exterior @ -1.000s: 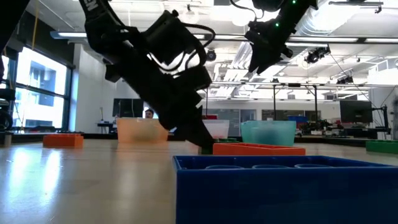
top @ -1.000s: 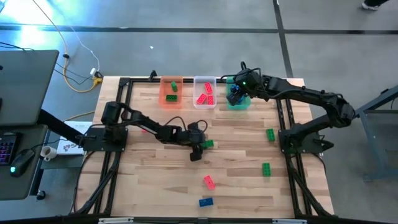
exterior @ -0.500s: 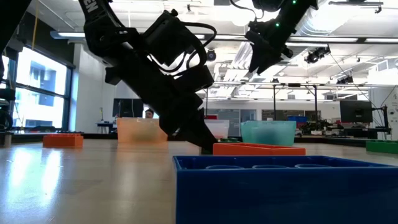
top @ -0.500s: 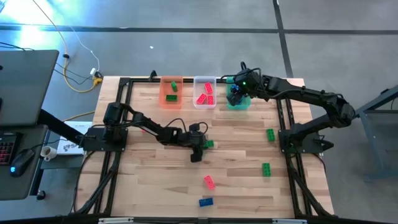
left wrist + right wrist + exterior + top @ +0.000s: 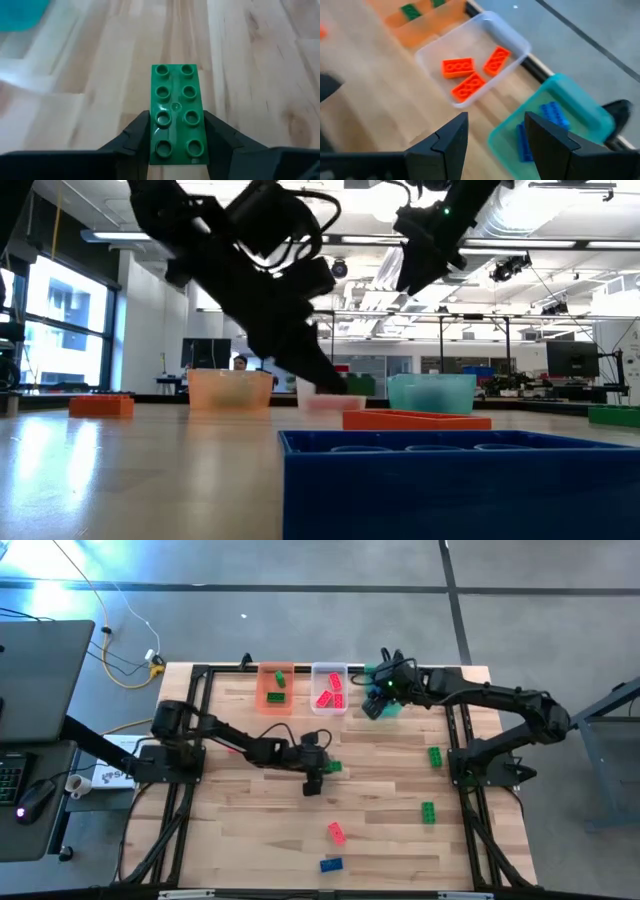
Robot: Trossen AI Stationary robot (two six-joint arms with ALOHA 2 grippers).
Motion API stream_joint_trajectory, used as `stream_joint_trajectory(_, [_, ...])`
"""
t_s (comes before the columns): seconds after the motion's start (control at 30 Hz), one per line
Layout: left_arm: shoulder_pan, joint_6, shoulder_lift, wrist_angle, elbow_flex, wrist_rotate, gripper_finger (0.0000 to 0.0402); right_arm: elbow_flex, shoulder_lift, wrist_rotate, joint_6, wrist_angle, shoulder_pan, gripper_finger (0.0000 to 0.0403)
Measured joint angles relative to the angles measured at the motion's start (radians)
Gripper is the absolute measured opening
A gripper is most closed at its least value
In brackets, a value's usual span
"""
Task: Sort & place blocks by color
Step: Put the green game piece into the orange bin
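Note:
My left gripper is over the middle of the table, shut on a green block. My right gripper hangs open with nothing between its fingers, high over the teal tub, which holds blue blocks. The clear tub holds red blocks. The orange tub holds green ones. Loose on the table lie two green blocks, two red ones and a blue one. My left gripper pinches the green block's two long sides between its two fingers, at the end of the block nearest the wrist. The fingers lie along the block and slant down from the table's left. The block sits studs up, its far end sticking out ahead, lifted a little off the table.
The three tubs stand in a row at the far edge. A black frame runs around the tabletop. In the low view the blue block fills the foreground, with a red block behind it.
My left gripper has risen with the green block, which lay on the table a second ago and now hangs clear of it. My right gripper has drifted a little toward the table's near edge above the tubs.

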Motion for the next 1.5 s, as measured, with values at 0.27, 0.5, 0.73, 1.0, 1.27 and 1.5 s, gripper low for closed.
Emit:
stream_joint_trajectory(0.27, [0.04,0.065,-0.152,-0.206,0.0,-0.081,0.0111,0.0,0.0,-0.027,0.07,0.001,0.138,0.0183])
stream_joint_trajectory(0.5, [0.089,0.084,-0.277,-0.384,0.0,-0.149,0.0111,0.0,0.0,-0.022,0.132,0.002,0.257,0.0183])
stream_joint_trajectory(0.73, [0.149,0.105,-0.38,-0.512,-0.009,-0.243,0.0111,0.0,0.0,-0.021,0.22,0.007,0.37,0.0183])
stream_joint_trajectory(1.0, [0.299,0.129,-0.526,-0.478,-0.135,-0.255,0.0111,0.0,0.0,0.062,0.303,0.016,0.489,0.0183])
stream_joint_trajectory(1.27, [0.527,0.165,-0.539,-0.449,-0.148,-0.16,0.0111,0.0,0.0,0.121,0.381,0.016,0.563,0.0183])
stream_joint_trajectory(1.5, [0.656,0.158,-0.488,-0.453,-0.148,-0.012,0.0111,0.0,0.0,0.156,0.399,0.031,0.608,0.0183])
